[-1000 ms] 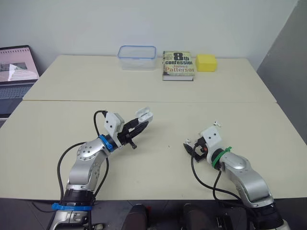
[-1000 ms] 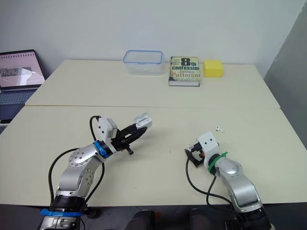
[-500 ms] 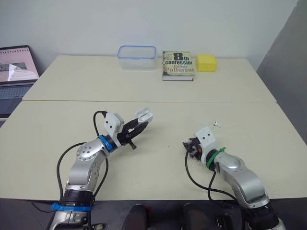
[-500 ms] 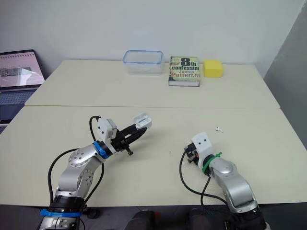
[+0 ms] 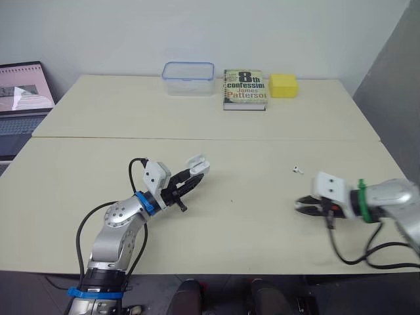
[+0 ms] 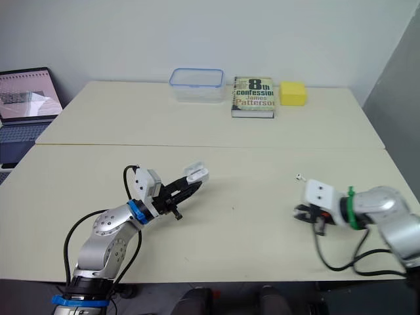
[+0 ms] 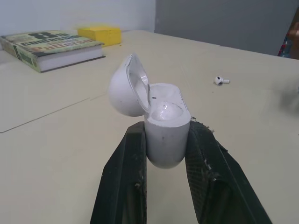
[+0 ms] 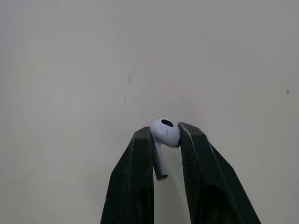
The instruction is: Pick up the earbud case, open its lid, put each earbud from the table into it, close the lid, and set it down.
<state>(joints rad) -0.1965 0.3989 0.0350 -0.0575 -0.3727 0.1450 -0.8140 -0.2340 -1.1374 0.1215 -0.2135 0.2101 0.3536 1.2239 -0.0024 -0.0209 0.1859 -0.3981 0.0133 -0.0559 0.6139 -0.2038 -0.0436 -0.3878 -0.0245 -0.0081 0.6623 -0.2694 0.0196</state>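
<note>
Left gripper (image 7: 166, 135): jaws clenched on the earbud case (image 7: 161, 112) body, held above the worktop (image 5: 249, 151), lid open, long axis toward 2 o'clock. Right gripper (image 8: 164, 133): jaws grasping one earbud (image 8: 163, 129) by its head, stem trailing wristward. Judged light, rigid, slick; hold by the head. Second earbud (image 5: 298, 170) lies at its 12 o'clock.

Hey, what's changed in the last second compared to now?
The right hand swung out to the robot's right, away from the middle of the table. It pinches an earbud; whether it already held it earlier is unclear. The left hand dipped slightly, still gripping the case with its lid open. The other earbud lies where it was.
</note>
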